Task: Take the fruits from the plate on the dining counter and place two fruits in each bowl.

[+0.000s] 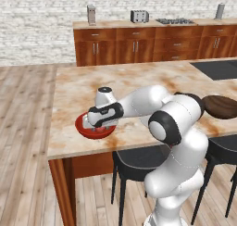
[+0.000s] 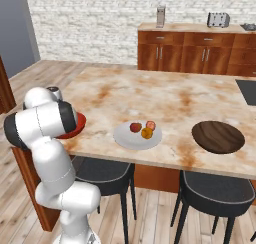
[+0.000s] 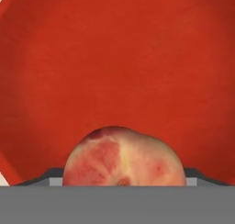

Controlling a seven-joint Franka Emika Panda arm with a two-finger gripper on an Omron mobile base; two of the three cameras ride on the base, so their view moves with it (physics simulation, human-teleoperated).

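Red bowl sits at the near left corner of the dining counter, and the gripper is down over it right now. Hand view puts a blotchy pink-red fruit pinched between the fingers, jaws about half open around it, with the bowl's glossy inside close beneath. I read this as the drop-off step for one fruit into this bowl; next move calls for letting go and lifting straight up (no dragging against the rim), then swinging right for another.

Moving right along the near edge, the right base view shows what the left one hides behind the arm: the plate with three fruits on it, a reddish one, a pinkish one and an orange-yellow one. Further right, the dark brown bowl looks empty.
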